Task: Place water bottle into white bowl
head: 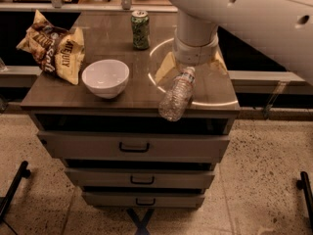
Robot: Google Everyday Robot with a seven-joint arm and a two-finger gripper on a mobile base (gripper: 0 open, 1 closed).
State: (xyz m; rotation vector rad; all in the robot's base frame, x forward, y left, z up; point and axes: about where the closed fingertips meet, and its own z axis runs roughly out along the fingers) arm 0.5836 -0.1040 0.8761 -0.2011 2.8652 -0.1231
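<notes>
Fingers [164,71] of the gripper [190,75] stand spread wide apart, one tan pad showing on each side of the thick white wrist, with nothing clamped between them. The gripper hangs low over the table [112,39], to the right of the white bowl [105,77] and a little farther back than it.

Nearest of all, below and in front of the bowl, the table's three drawers [132,146] are shut, each with a dark handle. Right of the bowl, well apart from it, the water bottle [176,94] lies tilted on the tabletop, its clear base jutting over the front edge and its white cap pointing back, lying below the wrist and clear of it. The bowl itself sits upright and empty near the front edge. Just left of the bowl, a crumpled chip bag [56,50] hangs over the table's side. Behind the bowl and slightly right, a green soda can [140,30] stands upright. The white arm [244,13] sweeps in from the upper right, beyond the bowl.
</notes>
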